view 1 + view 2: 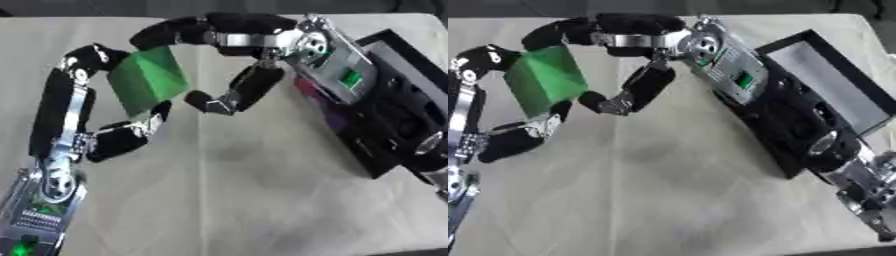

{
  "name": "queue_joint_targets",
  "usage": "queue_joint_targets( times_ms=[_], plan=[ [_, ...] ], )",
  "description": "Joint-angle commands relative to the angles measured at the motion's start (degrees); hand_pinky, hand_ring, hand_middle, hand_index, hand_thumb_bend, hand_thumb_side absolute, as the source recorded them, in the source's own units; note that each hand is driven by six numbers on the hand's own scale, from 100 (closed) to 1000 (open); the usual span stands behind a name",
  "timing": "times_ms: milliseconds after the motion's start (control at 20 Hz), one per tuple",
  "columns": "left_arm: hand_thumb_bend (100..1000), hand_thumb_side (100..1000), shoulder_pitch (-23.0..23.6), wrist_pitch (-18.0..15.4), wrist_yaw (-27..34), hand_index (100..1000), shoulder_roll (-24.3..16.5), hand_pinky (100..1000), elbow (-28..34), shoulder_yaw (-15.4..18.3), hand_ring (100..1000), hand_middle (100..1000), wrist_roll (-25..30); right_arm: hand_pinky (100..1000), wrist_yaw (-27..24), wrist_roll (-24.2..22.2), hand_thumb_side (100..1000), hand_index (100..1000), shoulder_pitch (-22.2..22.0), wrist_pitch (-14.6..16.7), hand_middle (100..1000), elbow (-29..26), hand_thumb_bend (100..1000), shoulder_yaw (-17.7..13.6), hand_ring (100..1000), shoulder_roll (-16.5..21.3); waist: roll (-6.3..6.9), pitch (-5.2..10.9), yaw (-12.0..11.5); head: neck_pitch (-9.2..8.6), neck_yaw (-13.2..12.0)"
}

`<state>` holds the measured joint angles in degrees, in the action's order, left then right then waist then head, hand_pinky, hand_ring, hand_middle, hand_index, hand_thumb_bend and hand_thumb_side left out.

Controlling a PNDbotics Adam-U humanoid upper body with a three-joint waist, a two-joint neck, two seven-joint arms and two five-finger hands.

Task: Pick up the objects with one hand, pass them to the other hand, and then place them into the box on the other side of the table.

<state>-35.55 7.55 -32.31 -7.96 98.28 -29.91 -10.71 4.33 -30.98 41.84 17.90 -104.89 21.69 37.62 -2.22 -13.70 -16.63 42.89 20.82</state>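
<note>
A green block (147, 77) sits above the table (245, 190), held in the left hand at the upper left. Its long axis runs tilted, from upper right down to lower left, and a ridge between two of its faces points up and toward the camera. The left hand (79, 115) curls around it: fingers arch over its left top corner, and the thumb presses in under its lower end. The right hand (232, 47) reaches in from the right, fingers bent over the block's top edge, thumb hooked near its right side. A black box (833, 90) lies on the table's right side, partly under the right arm.
</note>
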Motion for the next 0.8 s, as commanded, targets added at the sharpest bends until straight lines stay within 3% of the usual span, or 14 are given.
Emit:
queue_joint_targets(
  times_ms=[50, 800],
  plan=[
    [100, 100, -1.0, -0.5, 0.0, 473, 0.2, 784, 1.2, -0.2, 588, 469, 0.2, 1000, 0.2, 0.3, 171, 1000, 0.8, 0.0, 1000, -0.4, 100, -0.3, 1000, 0.8, -0.48, -0.24, -0.1, -0.78, 0.1],
    [100, 100, -1.3, -1.0, -0.5, 472, 0.2, 784, 1.5, -0.8, 588, 468, 0.9, 1000, 0.7, 0.1, 177, 1000, 0.9, -0.3, 1000, -0.2, 100, -0.2, 1000, 0.8, -0.44, -0.61, -0.2, -1.01, 0.5]
  ],
)
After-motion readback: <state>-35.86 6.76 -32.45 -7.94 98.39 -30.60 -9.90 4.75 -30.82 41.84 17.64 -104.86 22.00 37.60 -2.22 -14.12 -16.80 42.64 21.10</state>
